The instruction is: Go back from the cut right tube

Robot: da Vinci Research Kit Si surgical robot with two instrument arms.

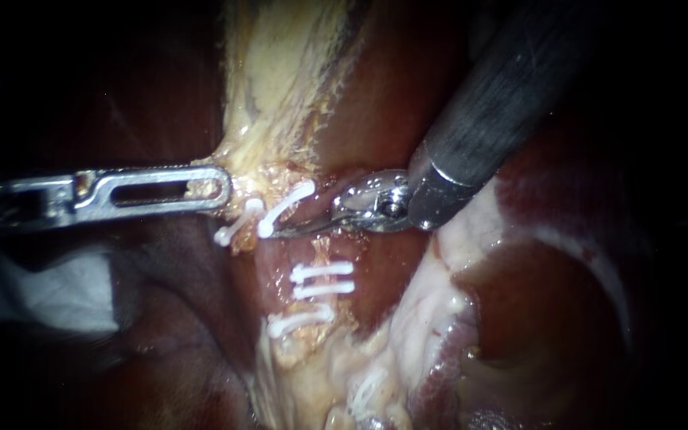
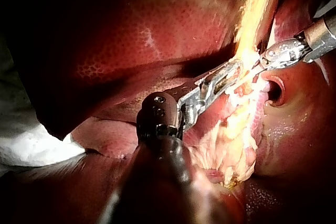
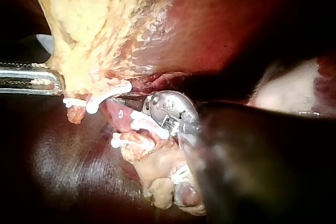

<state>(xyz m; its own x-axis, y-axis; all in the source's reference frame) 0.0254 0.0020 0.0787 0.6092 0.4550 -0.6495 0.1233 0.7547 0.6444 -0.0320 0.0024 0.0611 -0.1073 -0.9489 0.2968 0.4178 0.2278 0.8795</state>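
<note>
My left instrument comes in level from the left, its slotted jaws shut on the yellow fatty tissue, which is stretched taut away from the clips. My right instrument reaches in from the upper right. Its thin blades lie together, tip beside the upper white clip on the right tube. A second upper clip sits further left. Three more clips cross the tube's lower part. In the right wrist view the blades pass under a clip. In the left wrist view the right instrument meets my left instrument.
Dark red liver fills the lower left, with white gauze beside it. Pale glistening tissue bulges at the lower right under the right instrument's shaft. Ragged yellow-white tissue hangs below the lowest clip.
</note>
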